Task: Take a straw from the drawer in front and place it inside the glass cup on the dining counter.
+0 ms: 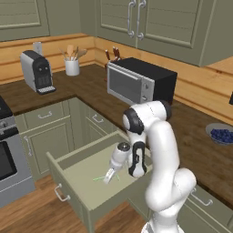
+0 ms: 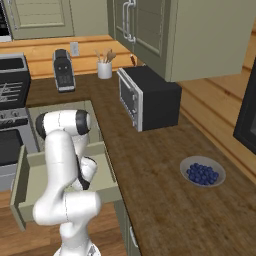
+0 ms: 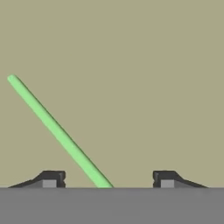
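Observation:
The sage-green drawer [image 1: 68, 160] stands pulled out below the wood counter, its pale floor showing; the right base view has its rim [image 2: 19, 186] behind my arm. A thin light green straw [image 1: 98, 179] lies flat on that floor. My gripper [image 1: 108, 176] reaches down into the drawer, right over the straw. In the hand view the straw [image 3: 57, 129] runs slantwise from the upper left down between my fingertips [image 3: 53, 177], and the gripper [image 3: 109, 178] is open, with a gap on each side of the straw. The glass cup and the dining counter are out of view.
On the L-shaped wood counter stand a black microwave [image 1: 142, 81], a coffee machine [image 1: 37, 72], a utensil pot [image 1: 72, 66] and a bowl of blueberries [image 2: 202, 172]. An oven [image 1: 8, 159] is left of the drawer. Wall cupboards [image 1: 150, 22] hang above.

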Motion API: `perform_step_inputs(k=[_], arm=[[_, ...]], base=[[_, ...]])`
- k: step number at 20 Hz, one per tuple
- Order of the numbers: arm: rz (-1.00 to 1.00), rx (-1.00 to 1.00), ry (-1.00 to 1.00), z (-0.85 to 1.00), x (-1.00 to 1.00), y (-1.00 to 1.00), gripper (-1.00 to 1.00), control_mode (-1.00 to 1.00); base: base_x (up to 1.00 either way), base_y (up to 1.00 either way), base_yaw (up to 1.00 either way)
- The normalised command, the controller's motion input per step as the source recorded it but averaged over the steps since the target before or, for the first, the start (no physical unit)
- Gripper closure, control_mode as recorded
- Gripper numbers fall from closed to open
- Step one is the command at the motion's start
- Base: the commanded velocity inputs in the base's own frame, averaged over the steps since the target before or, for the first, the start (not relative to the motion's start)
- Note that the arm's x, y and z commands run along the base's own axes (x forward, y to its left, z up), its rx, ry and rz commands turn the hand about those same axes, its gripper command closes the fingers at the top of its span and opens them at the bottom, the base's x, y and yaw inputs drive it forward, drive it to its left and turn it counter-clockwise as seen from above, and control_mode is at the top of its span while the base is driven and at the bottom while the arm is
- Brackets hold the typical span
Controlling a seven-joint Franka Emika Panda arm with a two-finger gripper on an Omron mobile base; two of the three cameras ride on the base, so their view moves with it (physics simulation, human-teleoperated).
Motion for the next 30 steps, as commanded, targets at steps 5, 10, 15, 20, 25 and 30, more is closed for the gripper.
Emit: perform_step_inputs(k=[5,10,15,20,25,30], arm=[[-0.01,0.00,0.16,-0.44,0.01,-0.01,1.00,-1.00],[-0.04,-0.01,0.05,-0.28,-0.03,0.03,1.00,-1.00],[-0.11,-0.06,0.02,0.19,0.00,0.24,1.00,-1.00],[-0.04,0.00,0.14,1.00,0.01,0.16,1.00,-1.00],[0.00,-0.04,0.18,1.00,-0.03,0.09,1.00,-1.00],[0.00,-0.04,0.08,1.00,0.00,0.16,1.00,-1.00]], base=[[0.00,0.00,0.00],[0.00,0.00,0.00],[0.00,0.00,0.00],[0.00,0.00,0.00],[0.00,0.00,0.00],[0.00,0.00,0.00]])
